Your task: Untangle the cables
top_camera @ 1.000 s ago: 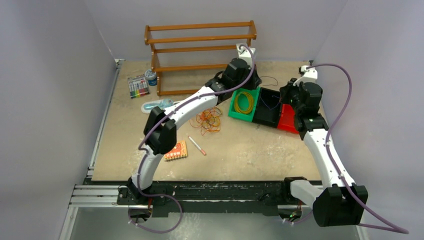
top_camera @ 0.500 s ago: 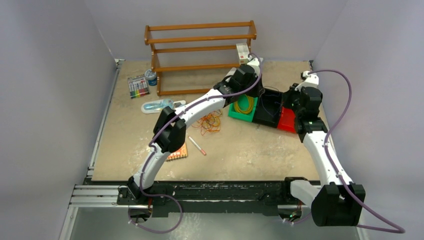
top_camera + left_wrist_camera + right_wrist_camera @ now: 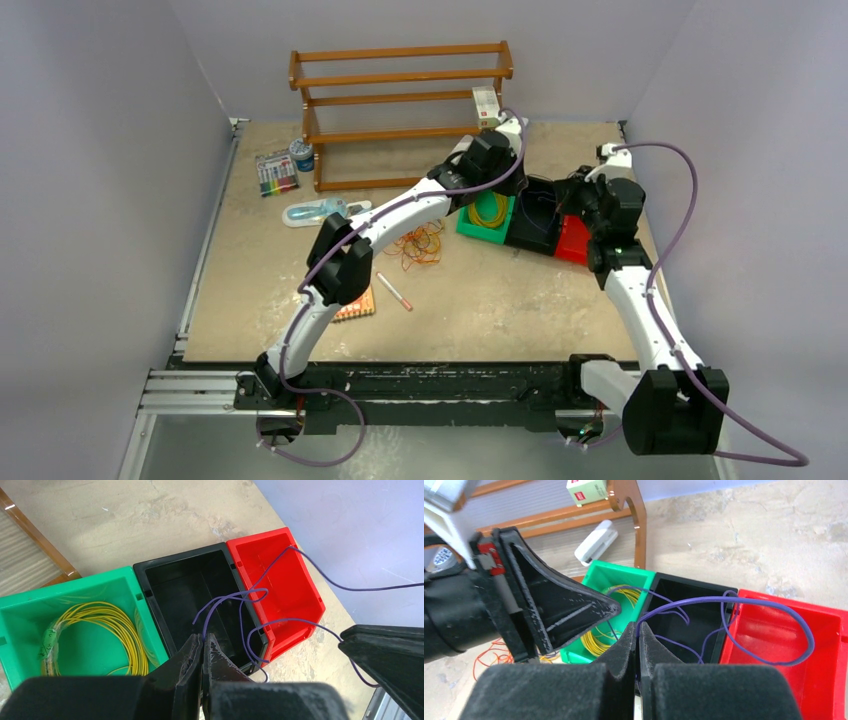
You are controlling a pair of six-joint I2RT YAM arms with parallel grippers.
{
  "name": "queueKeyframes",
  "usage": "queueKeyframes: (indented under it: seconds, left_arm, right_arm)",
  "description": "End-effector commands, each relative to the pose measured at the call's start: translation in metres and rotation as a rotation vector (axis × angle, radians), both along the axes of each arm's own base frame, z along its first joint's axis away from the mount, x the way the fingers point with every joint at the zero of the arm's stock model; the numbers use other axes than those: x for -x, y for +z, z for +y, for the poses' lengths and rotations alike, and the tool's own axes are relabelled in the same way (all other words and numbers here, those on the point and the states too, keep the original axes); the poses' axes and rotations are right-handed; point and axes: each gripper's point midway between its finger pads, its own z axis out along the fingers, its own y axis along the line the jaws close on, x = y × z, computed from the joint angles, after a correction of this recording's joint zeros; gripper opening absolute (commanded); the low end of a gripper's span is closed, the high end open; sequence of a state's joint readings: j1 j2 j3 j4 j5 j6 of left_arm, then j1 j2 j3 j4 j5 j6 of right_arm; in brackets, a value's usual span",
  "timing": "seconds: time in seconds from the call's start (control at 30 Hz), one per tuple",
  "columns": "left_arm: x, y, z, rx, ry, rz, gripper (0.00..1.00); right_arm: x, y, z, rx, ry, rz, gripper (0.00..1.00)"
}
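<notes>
A thin dark blue cable [image 3: 734, 598] loops in the air above the black bin [image 3: 200, 587] and the red bin [image 3: 280, 575]. My left gripper [image 3: 204, 638] is shut on one stretch of it over the black bin's back left corner. My right gripper [image 3: 638, 626] is shut on another stretch, facing the left one. A coiled yellow cable [image 3: 120, 625] lies in the green bin [image 3: 30, 610]. Orange-red cables [image 3: 415, 245] lie in a loose tangle on the table, partly under the left arm. In the top view both grippers meet over the black bin [image 3: 535, 215].
A wooden rack [image 3: 400, 95] stands at the back with a small white box [image 3: 485, 100] on it. A marker pack [image 3: 276, 172], a can [image 3: 302, 155], a pen [image 3: 393, 290] and an orange packet [image 3: 352, 303] lie on the left half. Grey walls close both sides.
My left gripper has come down a little over the black bin. The right gripper shifted slightly. Little has moved in the last half second.
</notes>
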State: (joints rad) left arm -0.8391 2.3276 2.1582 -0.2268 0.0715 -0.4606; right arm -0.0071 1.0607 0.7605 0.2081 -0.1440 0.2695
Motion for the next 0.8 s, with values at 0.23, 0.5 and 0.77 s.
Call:
queueKeyframes:
  seconds: [0.23,0.5,0.77]
  left_arm:
    - [-0.015,0.008,0.012,-0.028,0.074,-0.071,0.0]
    - [-0.022,0.007,0.024,-0.066,0.137,-0.089,0.0]
    - [-0.023,0.006,0.02,-0.063,0.123,-0.087,0.0]
  right_arm:
    - [-0.027,-0.002,0.031,-0.071,0.172,-0.055,0.0]
    - [-0.052,-0.045,0.021,-0.084,0.1,0.08,0.0]
    - [-0.062,-0.078,0.004,-0.065,-0.001,0.15,0.0]
